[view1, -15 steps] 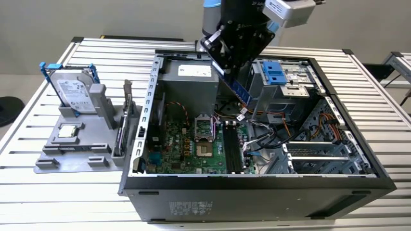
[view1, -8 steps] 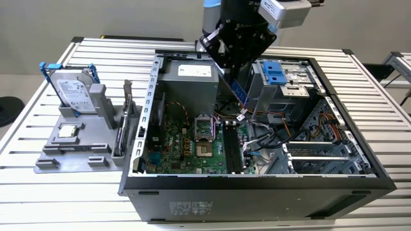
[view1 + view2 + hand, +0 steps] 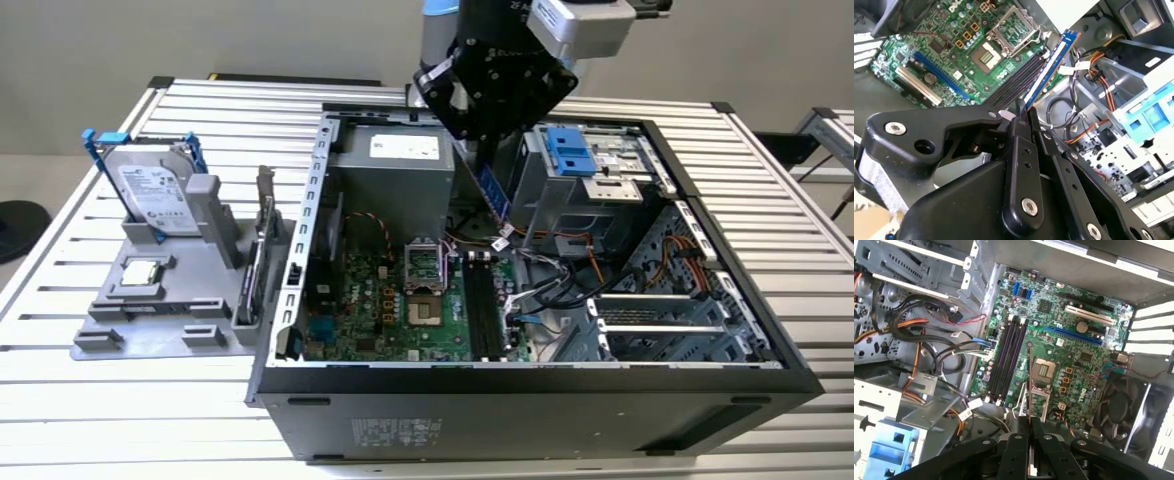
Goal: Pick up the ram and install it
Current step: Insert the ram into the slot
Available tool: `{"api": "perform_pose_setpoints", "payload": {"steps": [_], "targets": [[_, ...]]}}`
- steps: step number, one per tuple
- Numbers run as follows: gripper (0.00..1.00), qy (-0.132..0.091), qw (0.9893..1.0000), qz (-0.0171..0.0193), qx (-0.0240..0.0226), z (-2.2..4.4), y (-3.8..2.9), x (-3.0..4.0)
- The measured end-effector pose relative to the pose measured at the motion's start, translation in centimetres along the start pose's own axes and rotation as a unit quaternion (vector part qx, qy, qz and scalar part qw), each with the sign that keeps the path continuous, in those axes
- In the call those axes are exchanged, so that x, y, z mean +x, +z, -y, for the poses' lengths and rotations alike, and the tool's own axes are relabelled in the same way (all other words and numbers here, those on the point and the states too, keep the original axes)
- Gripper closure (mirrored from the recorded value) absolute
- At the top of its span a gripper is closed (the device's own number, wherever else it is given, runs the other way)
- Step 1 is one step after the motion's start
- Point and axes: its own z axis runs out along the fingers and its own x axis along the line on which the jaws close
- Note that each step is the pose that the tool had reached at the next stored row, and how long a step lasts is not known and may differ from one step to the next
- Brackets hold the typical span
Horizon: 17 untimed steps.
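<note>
Gripper (image 3: 1023, 114) fingers clamped on ram (image 3: 1050, 62); stick tilted, suspended over motherboard (image 3: 387, 300) inside open computer case (image 3: 534, 378), upper centre of exterior view.

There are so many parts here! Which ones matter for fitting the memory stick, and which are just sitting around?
In the job:
gripper, shut on the ram
black memory slots on the motherboard
open computer case

Just lying about:
hard drive
grey card with bracket
grey holder
</note>
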Motion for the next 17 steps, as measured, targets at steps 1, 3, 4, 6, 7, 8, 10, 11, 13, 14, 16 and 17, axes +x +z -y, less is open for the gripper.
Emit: {"api": "perform_pose_setpoints", "payload": {"steps": [1, 3, 4, 6, 7, 8, 10, 11, 13, 14, 16, 17], "targets": [[1.0, 0.007, 1.0, -0.0001, 0.0001, 0.0, 0.0, 0.0], [1.0, 0.019, 0.9998, -0.0004, 0.0002, 0.0, 0.0, 0.0], [1.0, 0.026, 0.9997, -0.0005, 0.0003, 0.0, 0.0, 0.0], [1.0, 0.038, 0.9993, -0.0008, 0.0004, 0.0, 0.0, 0.0], [1.0, 0.044, 0.999, -0.0009, 0.0005, 0.0, 0.0, 0.0], [1.0, 0.051, 0.9987, -0.001, 0.0006, 0.0, 0.0, 0.0], [1.0, 0.063, 0.998, -0.0013, 0.0008, 0.0, 0.0, 0.0], [1.0, 0.069, 0.9976, -0.0014, 0.0008, 0.0, 0.0, 0.0], [1.0, 0.08, 0.9968, -0.0016, 0.001, 0.0, 0.0, 0.0], [1.0, 0.082, 0.9966, -0.0017, 0.001, 0.0, 0.0, 0.0], [1.0, 0.083, 0.9966, -0.0017, 0.001, 0.0, 0.0, 0.0], [1.0, 0.083, 0.9966, -0.0017, 0.001, 0.0, 0.0, 0.0]]}}
